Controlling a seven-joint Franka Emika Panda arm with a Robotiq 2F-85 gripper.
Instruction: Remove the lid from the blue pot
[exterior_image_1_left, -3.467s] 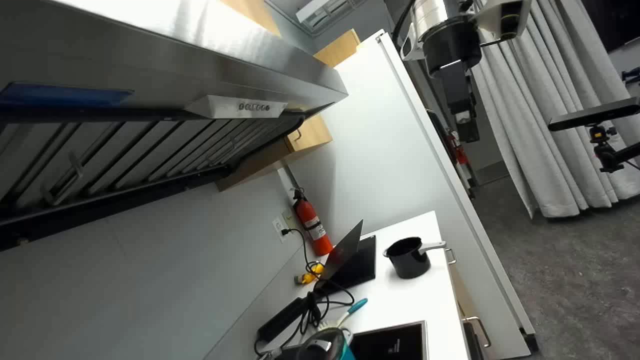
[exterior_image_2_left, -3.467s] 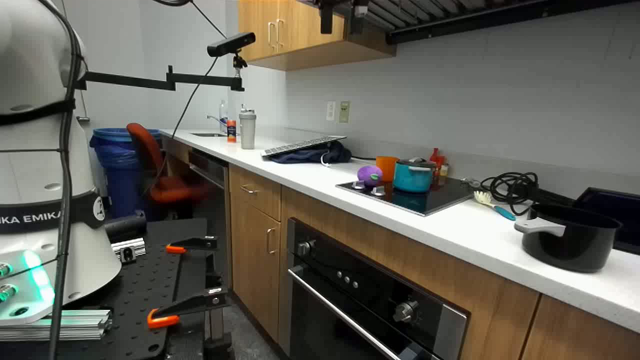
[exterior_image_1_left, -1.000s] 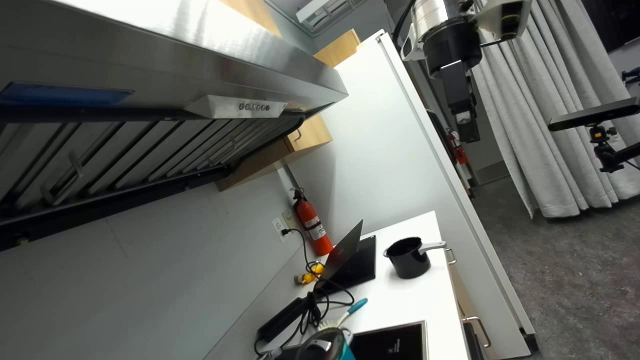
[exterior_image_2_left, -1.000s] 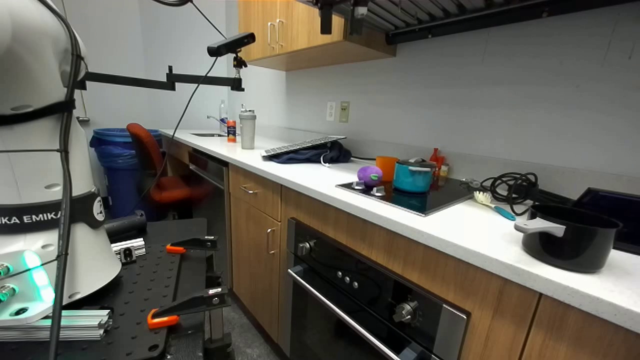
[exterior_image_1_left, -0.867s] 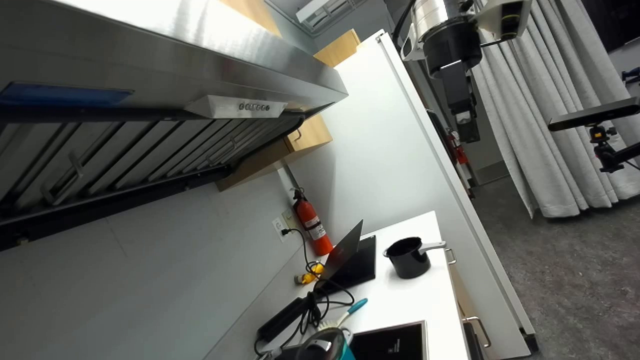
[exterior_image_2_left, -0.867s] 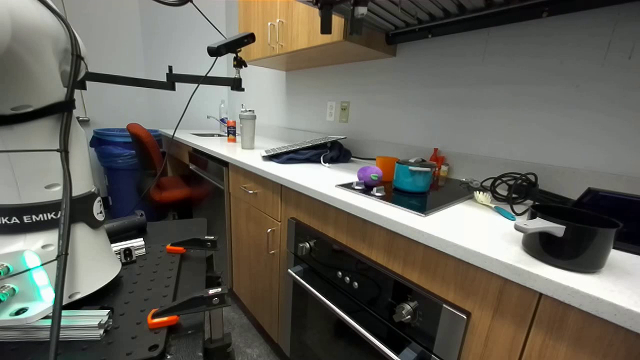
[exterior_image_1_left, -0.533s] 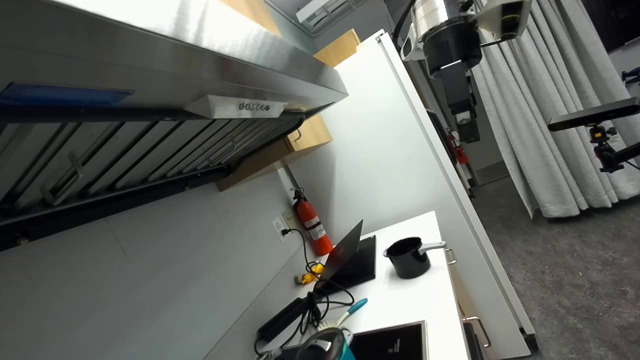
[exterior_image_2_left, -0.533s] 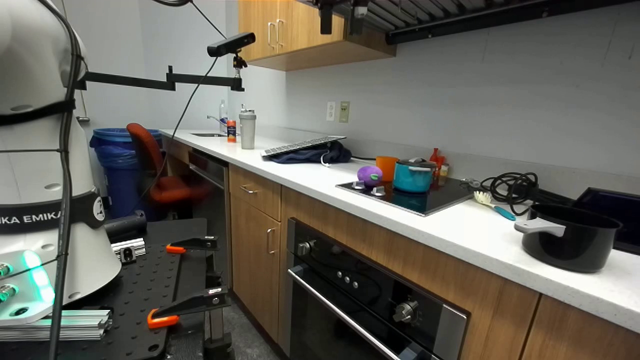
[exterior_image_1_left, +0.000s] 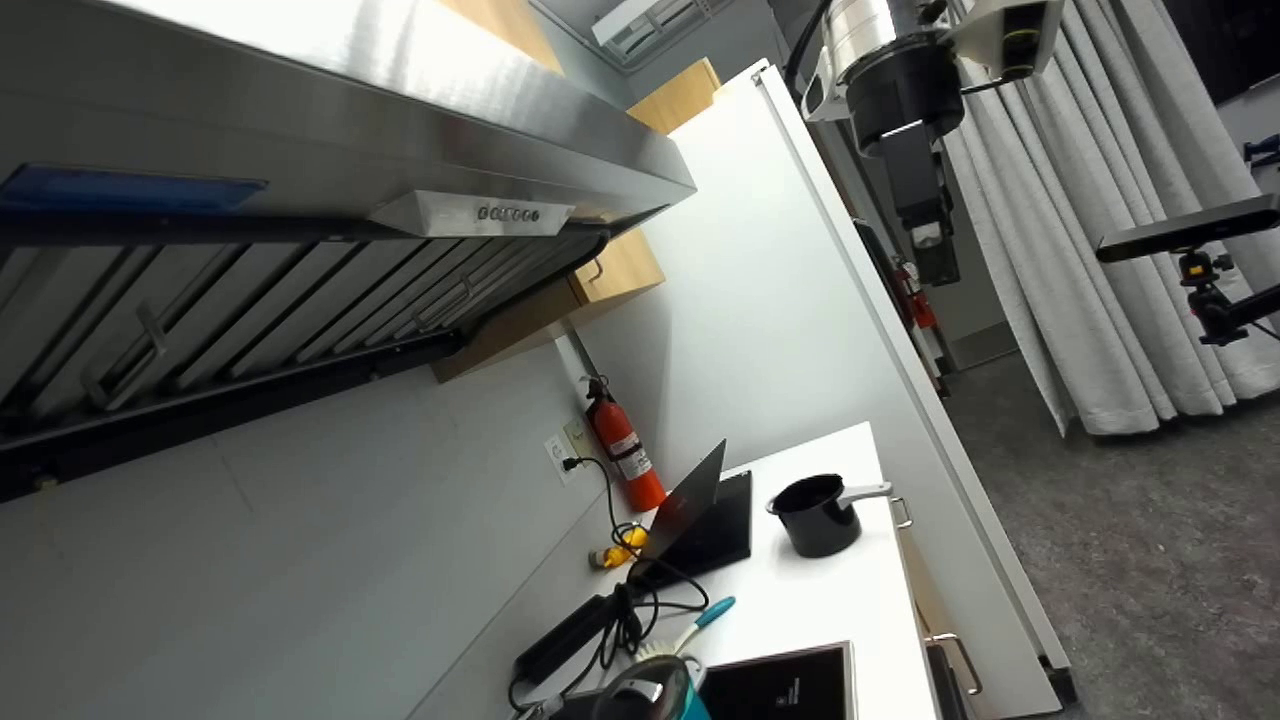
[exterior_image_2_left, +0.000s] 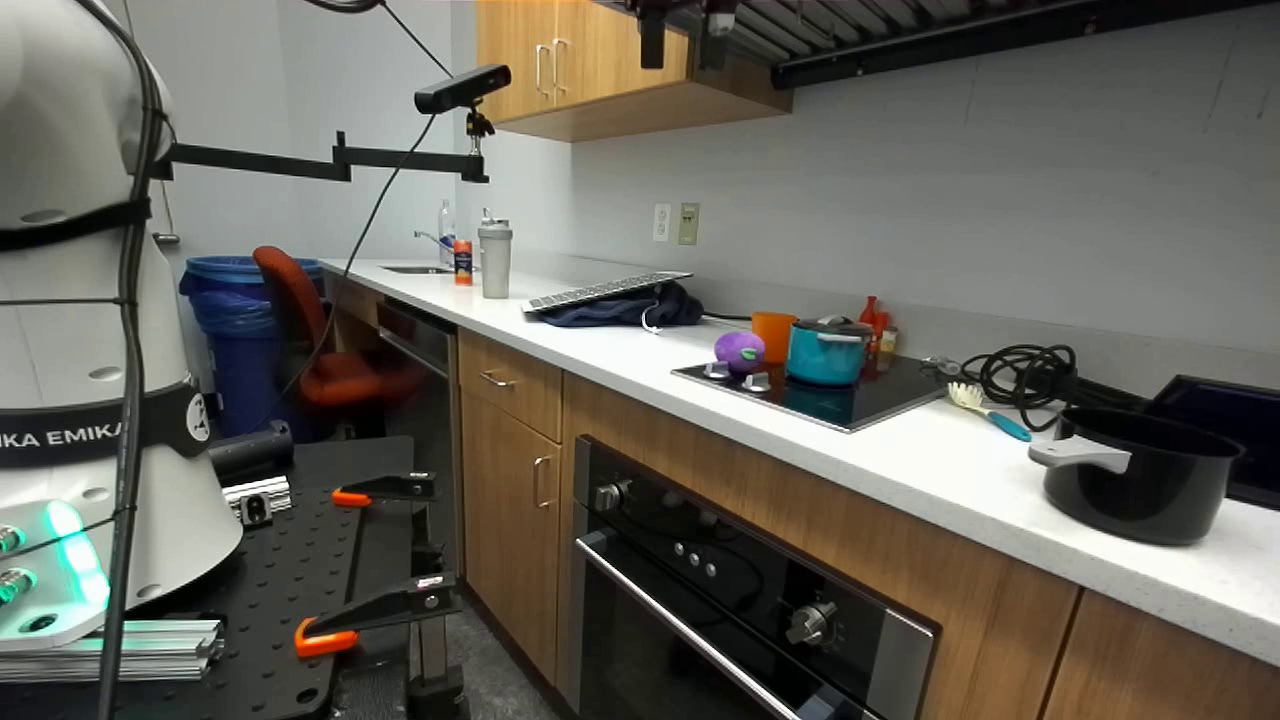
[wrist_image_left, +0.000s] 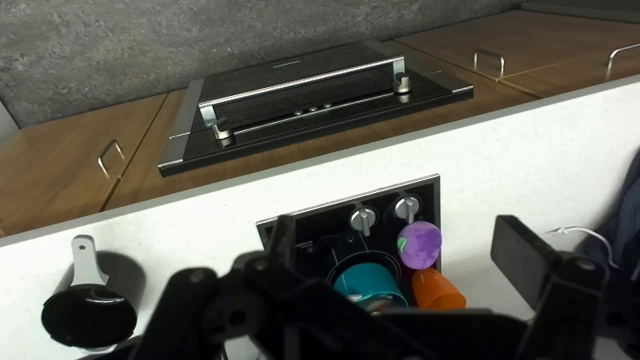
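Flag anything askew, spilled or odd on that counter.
The keyboard lies slanted on a bunched cloth, not flat, oddly near the cooktop. The purple ball sits on that cooktop by the knobs, though hardly cookware. I see no spill.

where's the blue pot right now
In an exterior view, right of the picture's centre, the blue pot sits on the black cooktop, just right of the orange cup; the wrist view shows it low, partly behind the gripper.
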